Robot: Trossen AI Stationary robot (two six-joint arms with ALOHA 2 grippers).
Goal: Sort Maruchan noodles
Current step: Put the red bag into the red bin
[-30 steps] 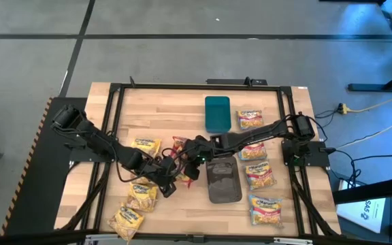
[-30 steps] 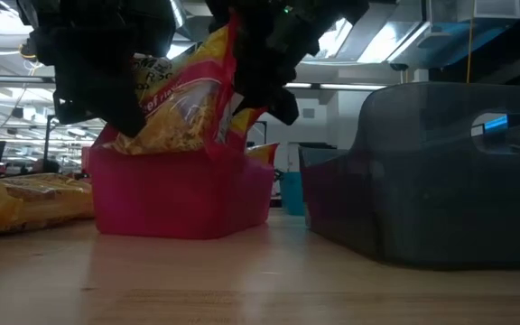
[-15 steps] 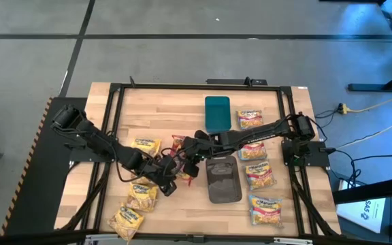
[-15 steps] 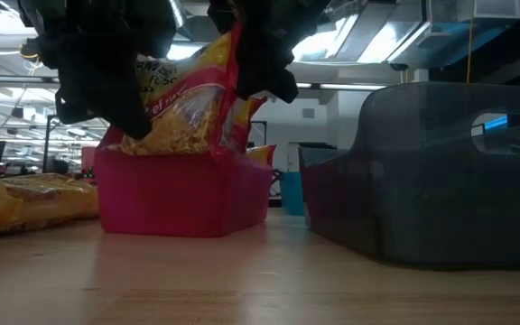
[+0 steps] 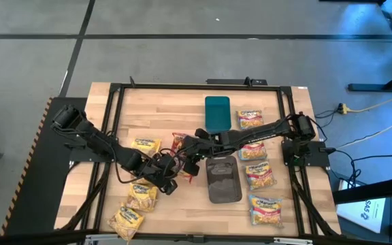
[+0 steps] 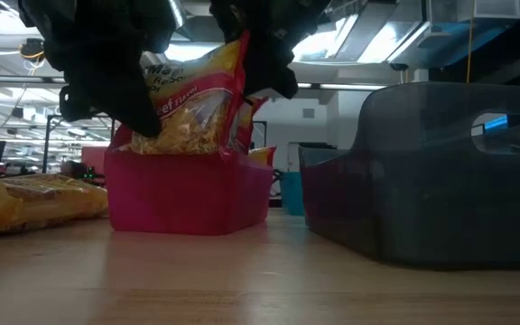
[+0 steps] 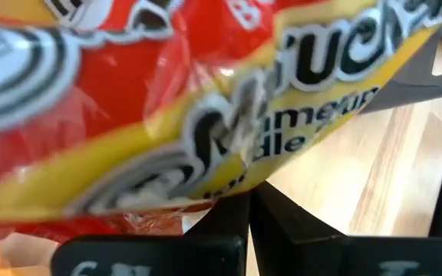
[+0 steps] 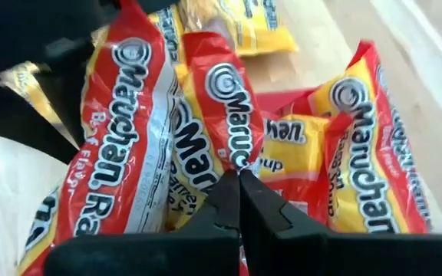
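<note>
The pink tray (image 6: 183, 194) holds several red Maruchan packets (image 8: 129, 123) standing on edge. My left gripper (image 5: 169, 170) is at the tray's left side, shut on a red packet (image 7: 206, 100). My right gripper (image 5: 186, 160) reaches in from the right, shut on a red packet (image 8: 225, 107) in the same tray. Yellow-orange packets (image 5: 136, 197) lie flat at the near left, and blue-and-pink packets (image 5: 258, 173) lie flat on the right. The low view shows both grippers above the tray, with an upright red packet (image 6: 192, 108) between them. My left gripper pinches a red packet by its crinkly edge (image 7: 240, 180) between the two shut fingers (image 7: 282, 222). The packet stands upright, its lower end inside the pink tray. My right gripper pinches the end seam (image 8: 235, 165) of the middle red packet between shut fingers (image 8: 261, 207), slanting down from the table's right. That packet stands in the tray among the others.
A dark grey tray (image 5: 223, 180) sits just right of the pink tray, and a teal tray (image 5: 216, 113) lies toward the far edge. A black frame (image 5: 114, 102) borders the wooden table. Bare wood shows at the far left and near middle.
The upright red packet between the grippers has come down a little into the pink tray and shifted toward the table's right. My right gripper has moved slightly up and toward the far side, over the tray. The pink tray has slid a little toward the right. Both grippers have stayed shut.
</note>
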